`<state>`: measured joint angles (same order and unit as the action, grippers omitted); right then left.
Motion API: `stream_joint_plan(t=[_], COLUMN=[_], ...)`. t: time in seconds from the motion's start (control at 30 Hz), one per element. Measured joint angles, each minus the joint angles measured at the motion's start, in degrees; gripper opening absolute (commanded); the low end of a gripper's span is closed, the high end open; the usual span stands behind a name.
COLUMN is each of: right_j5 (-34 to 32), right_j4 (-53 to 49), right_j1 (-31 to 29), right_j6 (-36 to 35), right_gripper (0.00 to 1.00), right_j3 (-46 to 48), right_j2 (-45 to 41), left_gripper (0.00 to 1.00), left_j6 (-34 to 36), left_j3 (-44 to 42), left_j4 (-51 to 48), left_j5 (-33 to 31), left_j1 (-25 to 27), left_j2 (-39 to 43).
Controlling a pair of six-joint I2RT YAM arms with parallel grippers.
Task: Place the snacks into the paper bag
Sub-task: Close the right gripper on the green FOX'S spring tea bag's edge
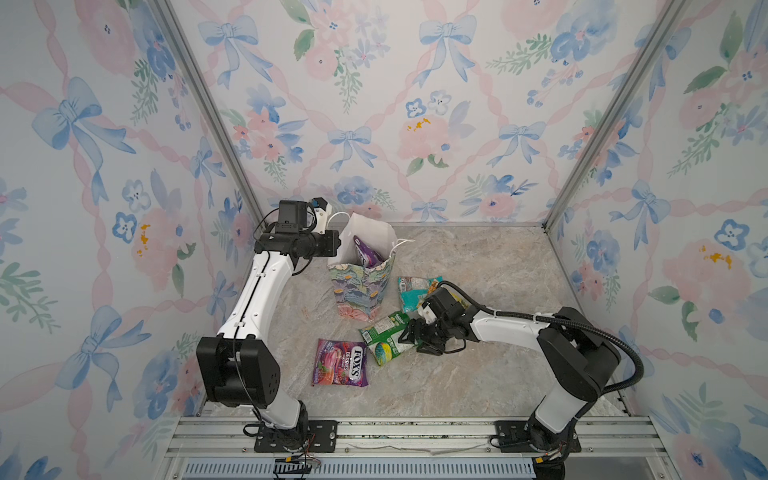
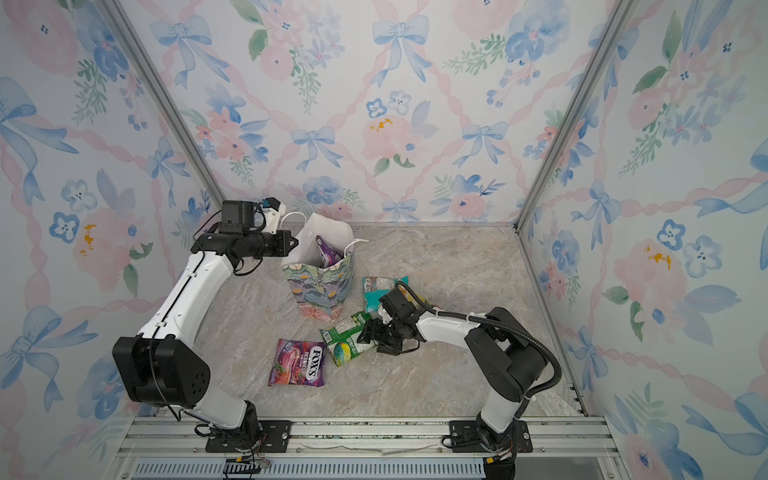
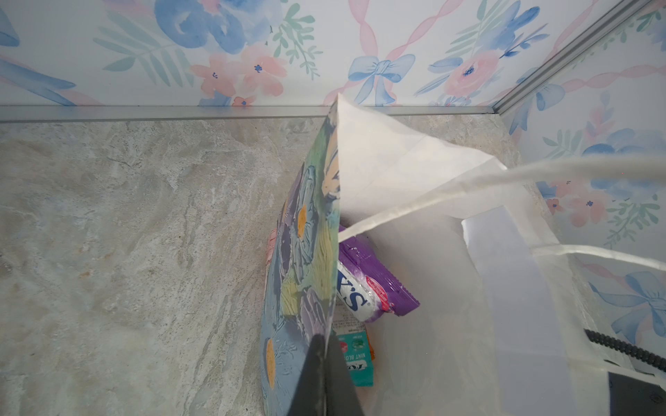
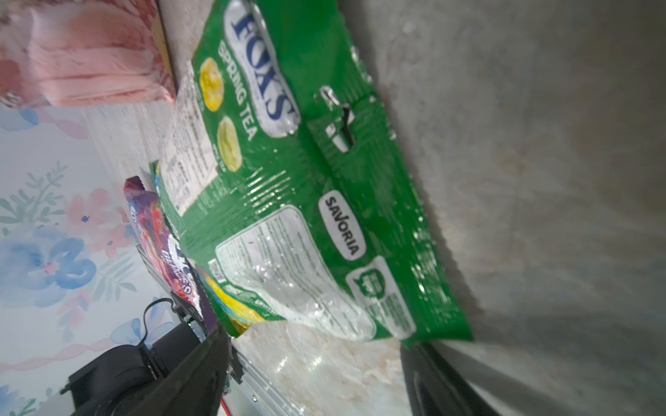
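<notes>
The paper bag [image 1: 360,291] [image 2: 318,293] stands upright at the back left, mouth open. My left gripper [image 1: 337,246] [image 3: 324,363] is shut on the bag's rim wall [image 3: 306,273]. Inside it lie a purple FOX'S packet [image 1: 366,251] [image 3: 374,284] and a teal packet [image 3: 355,356]. My right gripper [image 1: 409,334] [image 2: 368,332] [image 4: 317,356] is open, low over the table, its fingers on either side of the near edge of a green FOX'S packet [image 1: 384,328] [image 4: 306,180]. A green and yellow pack [image 1: 388,353] lies partly beneath that one.
On the table, a purple FOX'S packet [image 1: 340,362] [image 2: 297,362] lies in front of the bag, and a teal packet [image 1: 411,291] [image 2: 376,291] lies to the bag's right, partly under my right arm. Flowered walls enclose the table on three sides.
</notes>
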<state>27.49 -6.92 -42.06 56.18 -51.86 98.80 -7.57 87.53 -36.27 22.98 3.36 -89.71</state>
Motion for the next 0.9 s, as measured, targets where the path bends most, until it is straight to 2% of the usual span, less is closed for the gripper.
stream_joint_plan(t=[0.23, 0.5, 0.9], right_j5=[0.42, -0.79, -2.43], right_j4=[7.08, 8.98, 9.88], right_j1=[2.32, 4.52, 2.97], right_j6=[2.99, 2.54, 5.51], right_gripper=[0.8, 0.8, 0.79], right_j3=[0.26, -4.2, -1.01], right_j2=[1.79, 5.46, 2.62], left_gripper=[0.0, 0.0, 0.0], left_j6=[0.0, 0.0, 0.0], left_j3=[0.0, 0.0, 0.0], left_j4=[0.02, 0.15, 0.17], left_j5=[0.0, 0.0, 0.0], left_j1=[0.0, 0.0, 0.0], left_j2=[0.0, 0.0, 0.0])
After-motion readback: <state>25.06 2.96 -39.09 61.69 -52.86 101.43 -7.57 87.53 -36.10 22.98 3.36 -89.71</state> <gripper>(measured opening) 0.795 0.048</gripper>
